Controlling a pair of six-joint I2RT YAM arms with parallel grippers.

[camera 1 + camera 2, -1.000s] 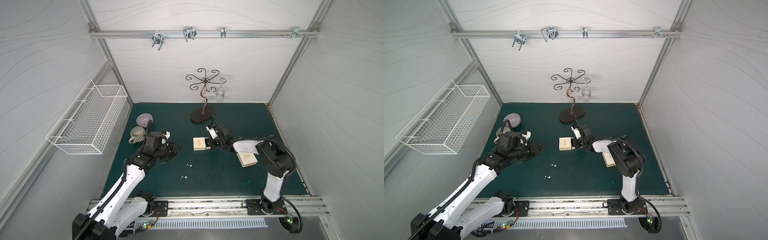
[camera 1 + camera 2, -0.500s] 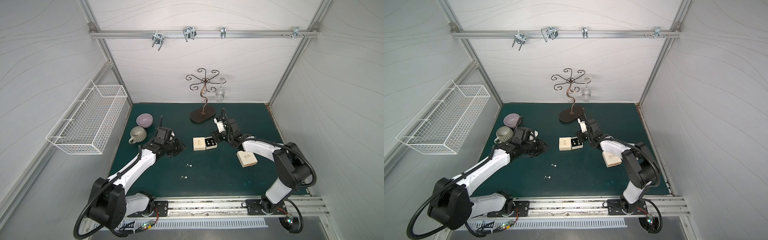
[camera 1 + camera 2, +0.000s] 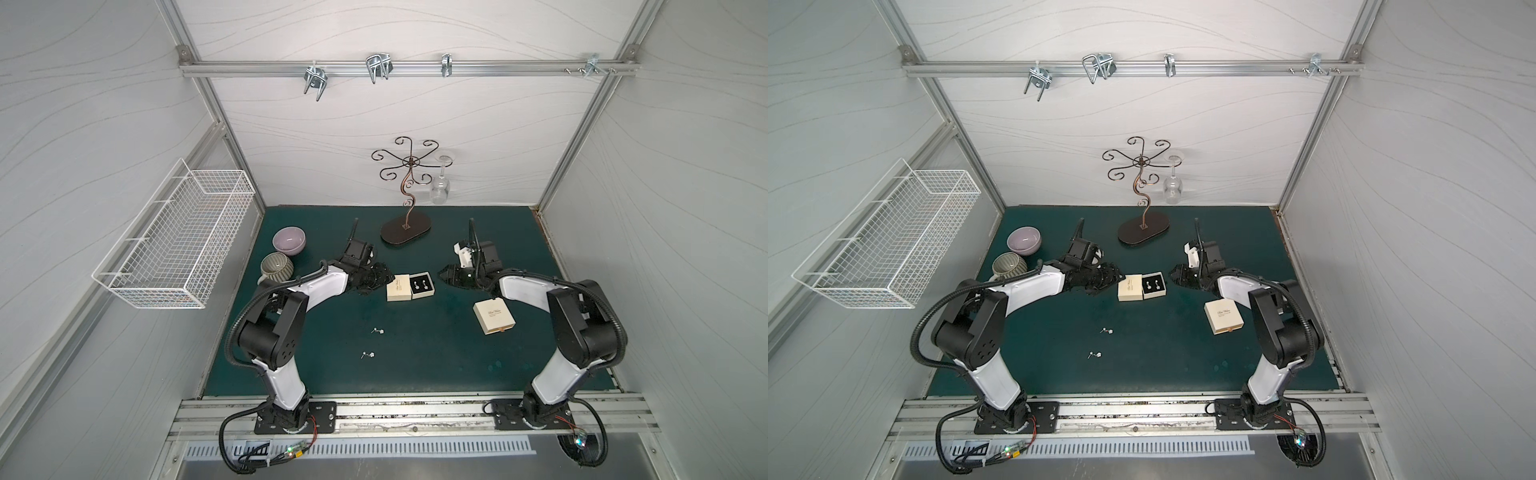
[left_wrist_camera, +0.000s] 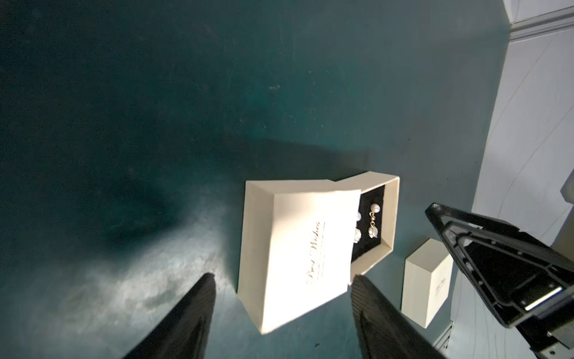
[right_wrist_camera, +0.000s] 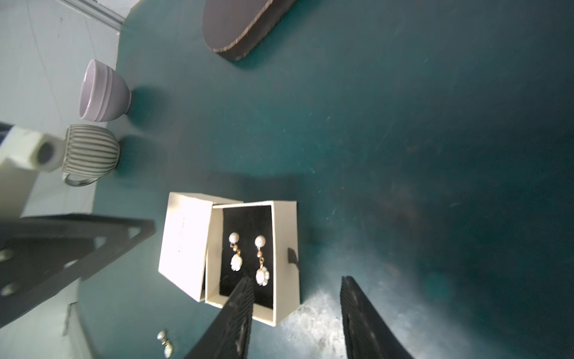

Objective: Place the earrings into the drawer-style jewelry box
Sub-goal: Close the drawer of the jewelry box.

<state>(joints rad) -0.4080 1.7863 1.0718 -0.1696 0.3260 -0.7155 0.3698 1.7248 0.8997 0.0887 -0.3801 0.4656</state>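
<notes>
While bent low, L gripper & R gripper flank box.

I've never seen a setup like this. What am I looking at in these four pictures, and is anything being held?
These are two robot arms fixed to a rail, each ending in a two-fingered pincer. Two pictures look down on the whole green mat; two come from cameras on the arms' wrists. On the mat: a cream jewelry box with its drawer slid out and two earrings inside, two loose earrings nearby, a second closed box, a lilac bowl, a ribbed mug, and a metal stand with a wine glass hanging from it. The left pincer and right pincer sit either side of the jewelry box, both open, holding nothing.
</notes>
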